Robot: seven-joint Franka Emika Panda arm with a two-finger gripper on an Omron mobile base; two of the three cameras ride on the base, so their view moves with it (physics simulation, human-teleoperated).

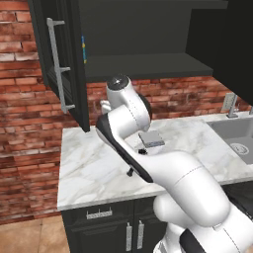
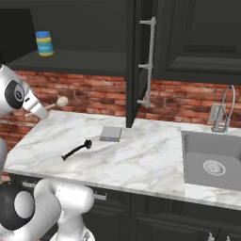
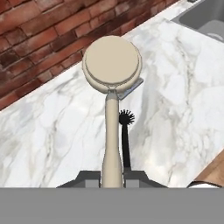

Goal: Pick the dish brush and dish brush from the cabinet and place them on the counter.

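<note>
The cream-beige dish brush has its thin handle clamped between my gripper's fingers, and its round disc head points away from the hand, in the air above the counter. In the right base view the gripper is at the far left with the cream head sticking out, level with the brick wall under the cabinet shelf. The black dish brush lies flat on the counter, right below the held one. The cabinet stands open.
A flat grey square pad lies on the marble beside the black brush. A blue and yellow can stands on the cabinet shelf. The open cabinet door juts out over the counter. The sink and faucet are to the right.
</note>
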